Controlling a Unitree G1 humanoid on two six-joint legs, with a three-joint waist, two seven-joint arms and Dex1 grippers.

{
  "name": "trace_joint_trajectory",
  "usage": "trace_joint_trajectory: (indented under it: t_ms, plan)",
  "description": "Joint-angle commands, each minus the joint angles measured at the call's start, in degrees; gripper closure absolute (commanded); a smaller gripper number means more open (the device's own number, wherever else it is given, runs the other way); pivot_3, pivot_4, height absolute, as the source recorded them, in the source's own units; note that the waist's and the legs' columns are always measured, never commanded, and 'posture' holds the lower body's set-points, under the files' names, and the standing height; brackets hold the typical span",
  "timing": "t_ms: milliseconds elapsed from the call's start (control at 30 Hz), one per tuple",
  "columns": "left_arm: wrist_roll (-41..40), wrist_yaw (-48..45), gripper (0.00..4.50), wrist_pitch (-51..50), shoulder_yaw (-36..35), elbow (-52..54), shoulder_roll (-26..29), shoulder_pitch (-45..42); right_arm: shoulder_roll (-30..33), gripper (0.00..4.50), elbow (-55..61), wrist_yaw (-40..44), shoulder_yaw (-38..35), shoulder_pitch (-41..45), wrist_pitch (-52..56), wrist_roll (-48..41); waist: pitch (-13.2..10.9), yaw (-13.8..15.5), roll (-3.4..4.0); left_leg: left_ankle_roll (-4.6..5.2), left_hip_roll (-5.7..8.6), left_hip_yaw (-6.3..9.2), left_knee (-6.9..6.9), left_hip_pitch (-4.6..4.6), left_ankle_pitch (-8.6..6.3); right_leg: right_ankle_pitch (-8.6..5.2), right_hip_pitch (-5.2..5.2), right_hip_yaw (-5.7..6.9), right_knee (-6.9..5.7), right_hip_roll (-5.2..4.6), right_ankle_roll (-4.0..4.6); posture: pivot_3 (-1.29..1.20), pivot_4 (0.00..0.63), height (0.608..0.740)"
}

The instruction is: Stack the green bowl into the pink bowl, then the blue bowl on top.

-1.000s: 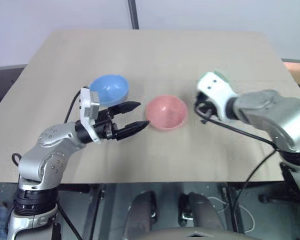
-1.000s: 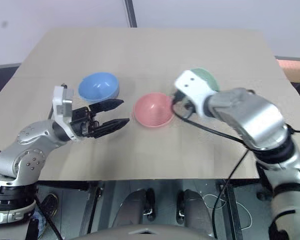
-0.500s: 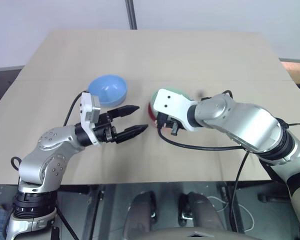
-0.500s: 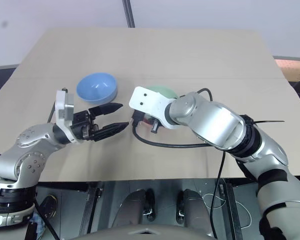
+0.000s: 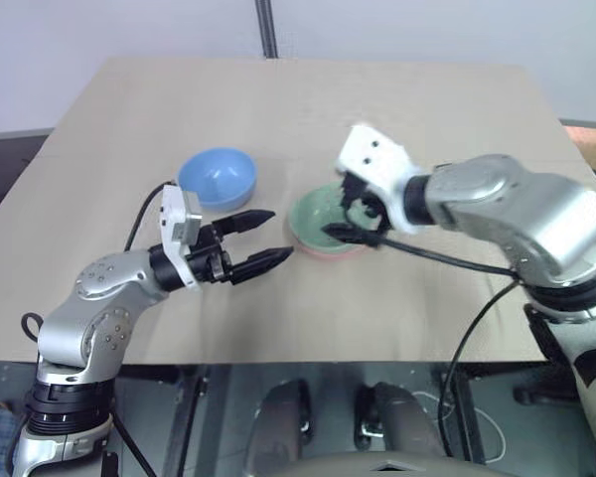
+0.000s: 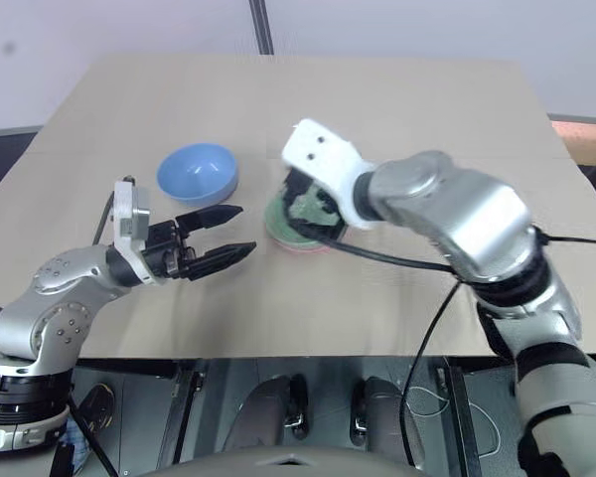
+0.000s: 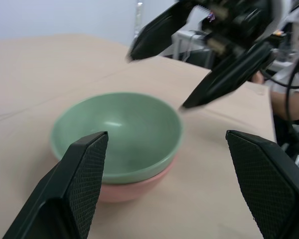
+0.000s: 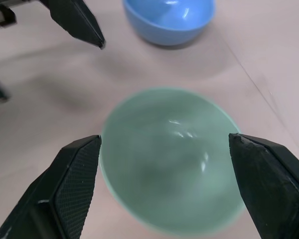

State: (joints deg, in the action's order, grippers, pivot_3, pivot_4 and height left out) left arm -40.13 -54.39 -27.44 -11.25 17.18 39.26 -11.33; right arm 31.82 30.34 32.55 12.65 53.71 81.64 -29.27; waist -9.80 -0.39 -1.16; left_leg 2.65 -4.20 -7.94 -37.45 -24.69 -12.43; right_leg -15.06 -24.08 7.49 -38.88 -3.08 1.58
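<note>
Over on your left, the left gripper (image 5: 270, 237) hangs low over the table (image 5: 129, 109) with its two black fingers spread wide, nothing between them, tips aimed toward the middle. Just behind it and a touch to its left sits the blue bowl (image 5: 217, 178), upright on the bare tabletop, apart from the fingers and from everything else.

Moving toward the centre, you've got the green bowl (image 5: 316, 218) seated inside the pink bowl (image 5: 330, 249). From the left wrist camera the green rim (image 7: 117, 134) stands a little above the pink one (image 7: 134, 186), and only a band of pink peeks out underneath. That stack lies just past your left fingertips, near but not touching.

Now the right side: the right gripper (image 5: 355, 209) hangs directly above the stack, angled down and toward your left. Its fingers stand wide apart and grip nothing. From the right wrist camera the green bowl (image 8: 172, 157) sits squarely between the two pads, with no gap showing on either side. The same camera shows the blue bowl (image 8: 168, 21) beyond the stack and both left fingertips (image 8: 77, 21) off to the side.

The right arm and its black cable (image 5: 447, 260) reach across the table's right half. Between your left gripper and the blue bowl there's only open tabletop.
</note>
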Motion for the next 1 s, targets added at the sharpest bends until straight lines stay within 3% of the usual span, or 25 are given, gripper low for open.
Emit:
trace_joint_trajectory:
  t_ms: [33, 167, 500, 700, 1000]
  plan:
    - [3.6, 3.6, 0.49, 2.8, -1.6, -1.9, -0.2, -2.4, 2.3, 0.08, 2.5, 2.3, -10.1, -3.3, -3.4, -2.6, 0.0, -0.2, 0.00, 0.00, 0.00, 0.00, 0.00, -0.01, 0.00, 0.00, -0.02, 0.00, -0.03, 0.00, 0.00, 0.00, 0.150, 0.740]
    - [8.7, 7.7, 0.49, 3.5, -0.6, -5.2, -0.1, -4.8, 2.8, 0.08, 2.9, 3.9, -20.3, -9.5, -9.5, -5.3, 0.0, -0.3, 0.00, -0.01, -0.03, 0.00, 0.04, 0.05, 0.01, 0.00, -0.02, -0.01, -0.06, 0.06, 0.00, 0.00, 0.150, 0.740]
    - [21.7, 14.0, 0.49, 4.7, 2.6, -16.6, 3.5, -14.0, 10.5, 0.08, 5.5, 6.4, -32.4, -23.5, -14.4, -9.9, 0.0, -0.2, -0.02, -0.01, -0.03, -0.02, 0.04, 0.05, 0.00, -0.10, -0.03, -0.03, -0.04, 0.08, -0.18, 0.00, 0.150, 0.740]
    - [28.3, 16.0, 0.49, 7.9, 4.6, -25.9, 3.8, -18.2, 11.8, 0.08, 7.3, 5.1, -35.2, -25.9, -14.4, -14.0, 0.0, -0.2, -0.02, -0.01, -0.03, -0.04, 0.05, 0.07, 0.00, -0.11, -0.03, -0.07, -0.05, 0.07, -0.18, 0.00, 0.150, 0.740]
    - [34.6, 10.0, 0.49, 11.5, 11.5, -31.9, 4.6, -20.9, 11.8, 0.08, 9.0, 3.5, -35.6, -26.9, -18.8, -17.9, 0.0, 0.0, -0.05, -0.01, -0.01, -0.04, 0.04, 0.04, 0.00, -0.10, -0.03, -0.05, -0.05, 0.05, -0.17, 0.00, 0.150, 0.740]
